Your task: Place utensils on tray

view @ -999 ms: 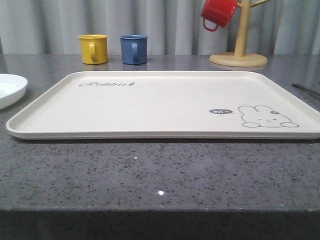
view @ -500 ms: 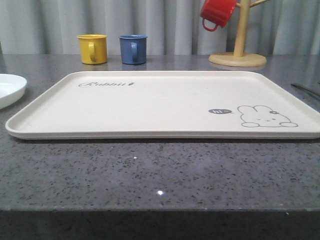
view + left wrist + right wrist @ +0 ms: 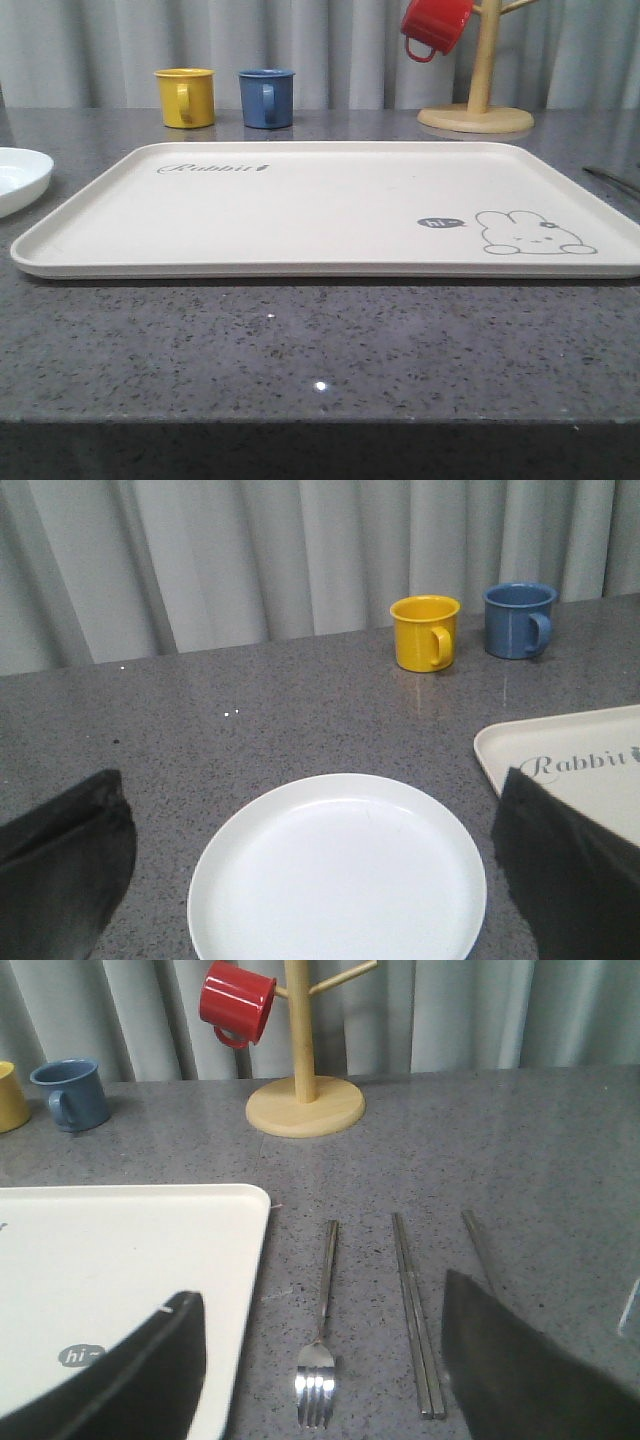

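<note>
— So, where do the utensils lie?
— The fork [image 3: 319,1348] and chopsticks [image 3: 416,1314] lie on the counter just beside the tray [image 3: 330,205]; the spoon [image 3: 478,1244] is mostly hidden behind a right finger [image 3: 520,1365].
— And the plate [image 3: 338,873]?
— Beside the tray's other end, cut off at the front view's edge.
— The claws?
— Left gripper [image 3: 320,880] spread wide over the plate; right gripper [image 3: 330,1380] spread above the fork. Fingertips are blurred.

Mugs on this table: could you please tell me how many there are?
3. The yellow mug and blue mug stand side by side on the counter behind the tray; the red mug hangs on the wooden mug stand. Others may be out of frame.
</note>
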Controlling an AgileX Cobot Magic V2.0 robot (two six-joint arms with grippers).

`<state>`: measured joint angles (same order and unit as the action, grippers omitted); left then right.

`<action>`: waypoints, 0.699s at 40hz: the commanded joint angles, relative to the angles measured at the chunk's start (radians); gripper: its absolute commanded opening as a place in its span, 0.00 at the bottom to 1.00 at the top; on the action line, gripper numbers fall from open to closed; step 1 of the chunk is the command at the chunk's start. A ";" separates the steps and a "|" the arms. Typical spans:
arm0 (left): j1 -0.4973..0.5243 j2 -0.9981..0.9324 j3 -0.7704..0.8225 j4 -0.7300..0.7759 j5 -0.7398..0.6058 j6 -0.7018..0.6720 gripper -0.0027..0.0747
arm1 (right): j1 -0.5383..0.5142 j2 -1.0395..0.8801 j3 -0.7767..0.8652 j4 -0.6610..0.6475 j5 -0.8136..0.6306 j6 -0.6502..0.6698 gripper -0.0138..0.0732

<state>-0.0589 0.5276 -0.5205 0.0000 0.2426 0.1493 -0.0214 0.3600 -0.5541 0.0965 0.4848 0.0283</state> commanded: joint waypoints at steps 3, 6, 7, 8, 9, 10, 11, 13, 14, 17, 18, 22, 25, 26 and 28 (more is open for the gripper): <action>-0.072 0.165 -0.143 0.000 0.044 0.003 0.93 | -0.006 0.016 -0.036 -0.003 -0.081 -0.005 0.77; -0.124 0.278 -0.236 0.000 0.176 0.003 0.93 | -0.006 0.016 -0.036 -0.003 -0.081 -0.005 0.77; -0.140 0.310 -0.257 0.000 0.224 0.004 0.93 | -0.006 0.016 -0.036 -0.003 -0.081 -0.005 0.77; -0.152 0.335 -0.286 0.000 0.261 0.004 0.93 | -0.006 0.016 -0.036 -0.003 -0.081 -0.005 0.77; -0.166 0.372 -0.307 0.000 0.309 0.006 0.93 | -0.006 0.016 -0.036 -0.003 -0.081 -0.005 0.77; -0.178 0.399 -0.336 0.000 0.347 0.009 0.93 | -0.006 0.016 -0.036 -0.003 -0.081 -0.005 0.77; -0.185 0.436 -0.364 0.000 0.396 0.009 0.93 | -0.006 0.016 -0.036 -0.003 -0.081 -0.005 0.77; -0.195 0.499 -0.415 0.000 0.480 0.009 0.93 | -0.006 0.016 -0.036 -0.003 -0.080 -0.005 0.77; -0.199 0.533 -0.436 0.000 0.527 0.009 0.93 | -0.006 0.016 -0.036 -0.003 -0.080 -0.005 0.77; -0.199 0.616 -0.511 0.000 0.635 0.015 0.93 | -0.006 0.016 -0.036 -0.003 -0.080 -0.005 0.77; -0.199 0.647 -0.536 0.000 0.675 0.025 0.92 | -0.006 0.016 -0.036 -0.003 -0.080 -0.005 0.77; -0.199 0.741 -0.606 0.000 0.784 0.072 0.85 | -0.006 0.016 -0.036 -0.003 -0.080 -0.005 0.77; -0.199 0.806 -0.647 0.000 0.825 0.098 0.77 | -0.006 0.016 -0.036 -0.003 -0.080 -0.005 0.77; -0.199 0.826 -0.655 0.000 0.830 0.101 0.74 | -0.006 0.016 -0.036 -0.003 -0.080 -0.005 0.77; -0.199 0.856 -0.669 0.000 0.830 0.103 0.69 | -0.006 0.016 -0.036 -0.003 -0.080 -0.005 0.77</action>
<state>-0.2496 1.3555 -1.1318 0.0000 1.0707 0.2367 -0.0214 0.3600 -0.5544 0.0965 0.4848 0.0283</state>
